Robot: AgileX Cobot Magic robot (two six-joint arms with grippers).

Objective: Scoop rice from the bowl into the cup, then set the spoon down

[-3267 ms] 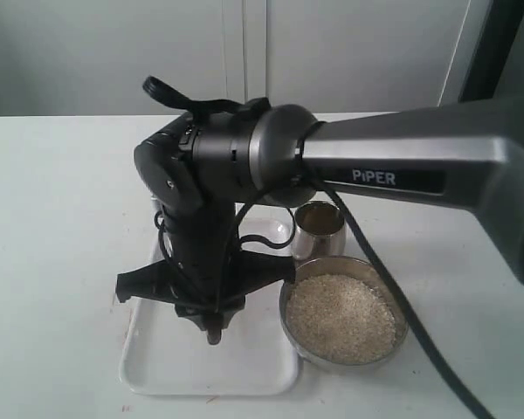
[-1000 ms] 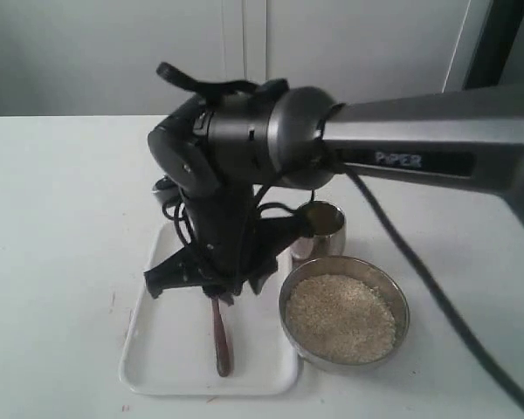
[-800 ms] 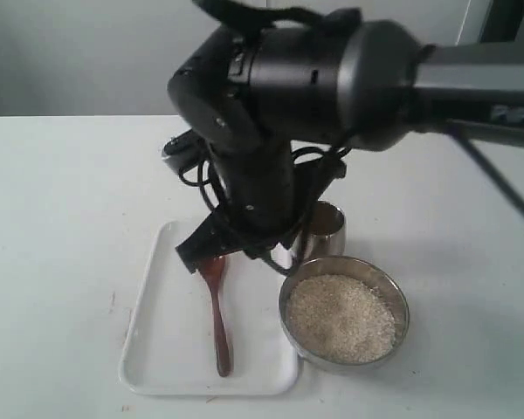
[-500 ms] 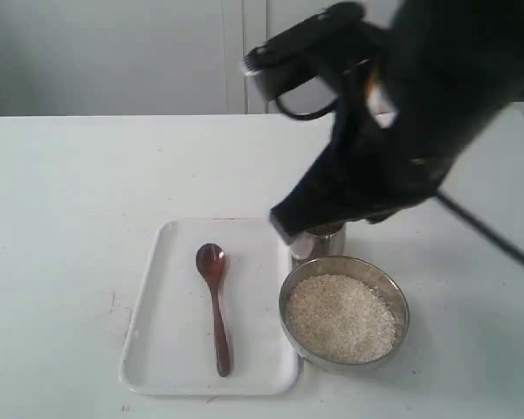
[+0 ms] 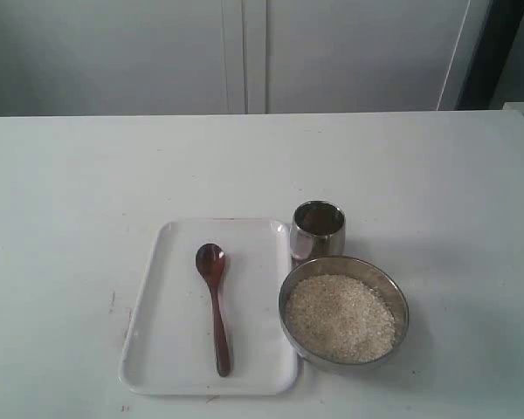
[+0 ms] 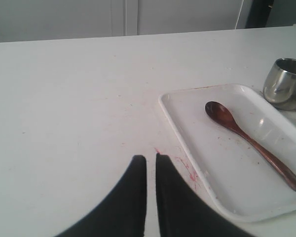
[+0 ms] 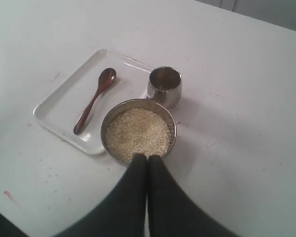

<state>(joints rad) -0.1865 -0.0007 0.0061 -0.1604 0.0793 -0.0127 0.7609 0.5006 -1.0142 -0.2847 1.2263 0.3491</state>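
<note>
A shallow, round-cornered white tray (image 5: 157, 340) on the matt worktop (image 5: 70, 192) carries the slim reddish-brown wooden spoon (image 5: 215, 305), which lies flat along the tray's middle. Just beside the tray's right edge stand the small shiny steel cup (image 5: 317, 231) and the wide round steel bowl (image 5: 400, 301), heaped with fine white rice (image 5: 339, 317). The left pincer (image 6: 149, 157) shows only a slit between its dark tapered fingers, the right pincer (image 7: 147, 157) is pressed together, and both are empty.

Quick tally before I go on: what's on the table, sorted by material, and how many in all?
Steel vessels: 2, the bowl holding rice and the cup
Wooden utensils: 1, the spoon
White trays: 1, the tray under the spoon
Total: 4
</note>
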